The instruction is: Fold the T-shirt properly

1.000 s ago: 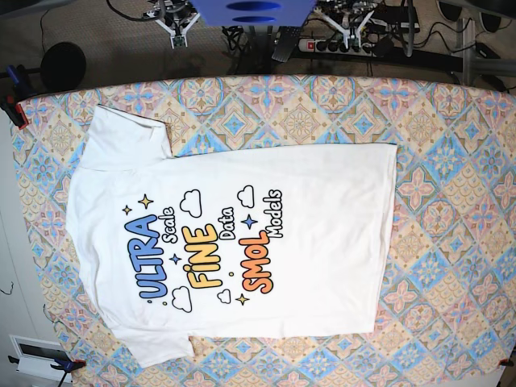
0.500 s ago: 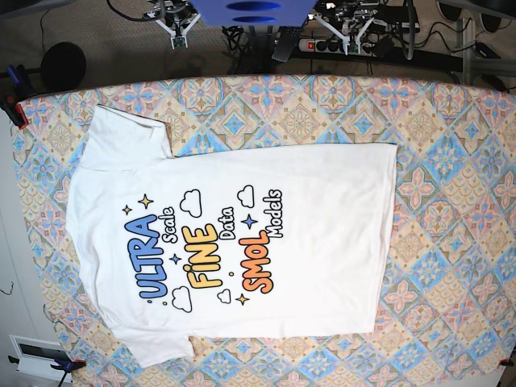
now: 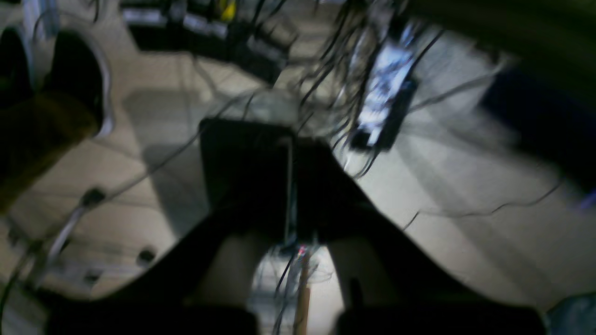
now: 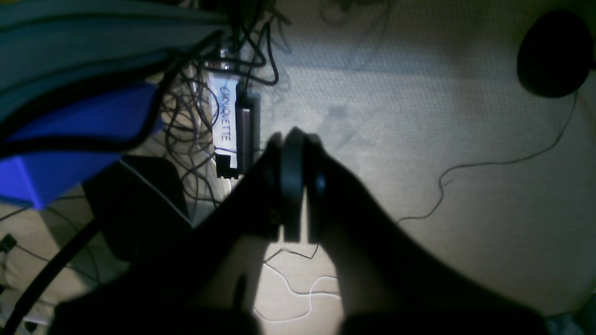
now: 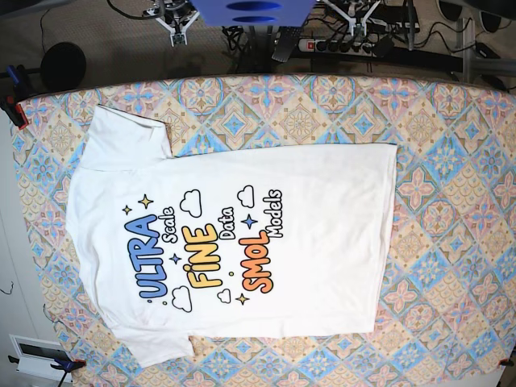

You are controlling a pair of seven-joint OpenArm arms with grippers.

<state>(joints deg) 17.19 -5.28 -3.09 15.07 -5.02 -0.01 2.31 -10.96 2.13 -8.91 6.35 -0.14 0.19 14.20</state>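
Observation:
The T-shirt (image 5: 322,210) lies flat and spread out on the patterned table (image 5: 451,161), print side up, collar end toward the left and hem toward the right. One sleeve points to the table's far edge, the other to the near edge. Both arms stay back beyond the far edge, off the cloth. My right gripper (image 5: 178,28) (image 4: 293,139) is shut and empty, hanging over the floor. Over a tangle of cables, my left gripper (image 5: 359,18) (image 3: 291,139) is shut on nothing; its view is blurred.
A power strip (image 5: 339,44) (image 4: 230,125) and loose cables lie on the floor behind the table. A blue base (image 5: 254,12) stands between the arms. A black round object (image 5: 63,66) sits at the far left. Clamps (image 5: 12,109) grip the table's left edge.
The left gripper has shifted slightly at the top of the base view, toward the right and farther back. The T-shirt and the right gripper have not moved.

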